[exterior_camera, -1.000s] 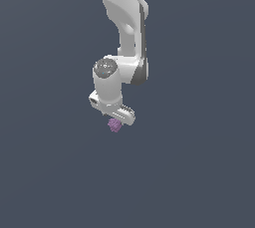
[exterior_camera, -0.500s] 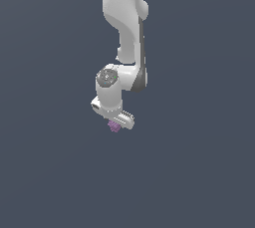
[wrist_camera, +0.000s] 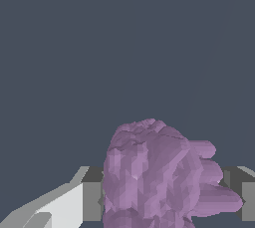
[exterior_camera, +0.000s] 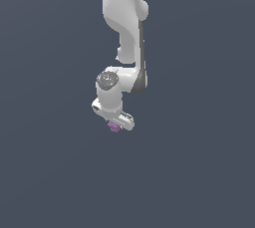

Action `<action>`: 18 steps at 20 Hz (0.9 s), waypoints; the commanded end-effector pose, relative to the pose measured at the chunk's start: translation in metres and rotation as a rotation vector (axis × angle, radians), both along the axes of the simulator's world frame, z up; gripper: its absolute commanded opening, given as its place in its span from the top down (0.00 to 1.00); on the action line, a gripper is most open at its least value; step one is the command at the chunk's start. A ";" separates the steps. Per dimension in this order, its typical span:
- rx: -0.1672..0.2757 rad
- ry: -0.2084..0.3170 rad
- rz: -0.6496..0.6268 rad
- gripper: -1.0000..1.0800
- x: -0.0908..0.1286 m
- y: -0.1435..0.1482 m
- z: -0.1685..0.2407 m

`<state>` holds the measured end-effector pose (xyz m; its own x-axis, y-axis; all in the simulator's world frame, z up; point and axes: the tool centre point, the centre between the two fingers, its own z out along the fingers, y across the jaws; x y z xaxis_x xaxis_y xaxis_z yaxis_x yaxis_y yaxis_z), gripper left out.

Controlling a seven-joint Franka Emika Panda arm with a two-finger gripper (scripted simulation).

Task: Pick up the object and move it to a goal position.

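Observation:
The object is a small purple, bumpy lump (exterior_camera: 114, 127). It sits under the white arm's hand in the exterior view, held between the fingers of my gripper (exterior_camera: 115, 126). In the wrist view the purple lump (wrist_camera: 154, 172) fills the space between the two grey finger pads (wrist_camera: 92, 199), which press against it on both sides. The gripper is shut on it. The lump rests on the plain dark grey floor. No goal marker shows in either view.
The white arm (exterior_camera: 124, 28) reaches down from the top of the exterior view. Around it there is only the uniform dark grey ground (exterior_camera: 199, 172).
The arm and gripper have shifted slightly downward.

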<state>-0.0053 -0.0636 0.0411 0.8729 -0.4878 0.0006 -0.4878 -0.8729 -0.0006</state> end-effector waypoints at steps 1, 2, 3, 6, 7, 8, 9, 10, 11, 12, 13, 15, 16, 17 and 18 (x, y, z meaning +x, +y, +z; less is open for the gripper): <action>0.000 0.001 -0.001 1.00 0.000 0.000 -0.001; 0.000 0.001 -0.001 1.00 0.000 0.000 -0.001; 0.000 0.001 -0.001 1.00 0.000 0.000 -0.001; 0.000 0.000 0.000 1.00 0.000 0.000 0.000; 0.000 0.000 0.000 1.00 0.000 0.001 0.001; 0.000 0.000 0.000 1.00 0.000 0.002 0.003; 0.000 0.000 0.000 1.00 0.001 0.004 0.005; 0.000 0.000 0.000 1.00 0.001 0.006 0.008; 0.000 0.000 0.000 1.00 0.001 0.008 0.012; 0.000 0.000 0.000 1.00 0.002 0.011 0.016; 0.000 0.000 0.000 1.00 0.003 0.015 0.021; 0.000 0.000 0.000 1.00 0.004 0.023 0.033; 0.000 0.000 0.000 1.00 0.005 0.027 0.039; 0.000 0.000 0.000 1.00 0.006 0.033 0.047; 0.000 0.000 0.000 1.00 0.007 0.038 0.055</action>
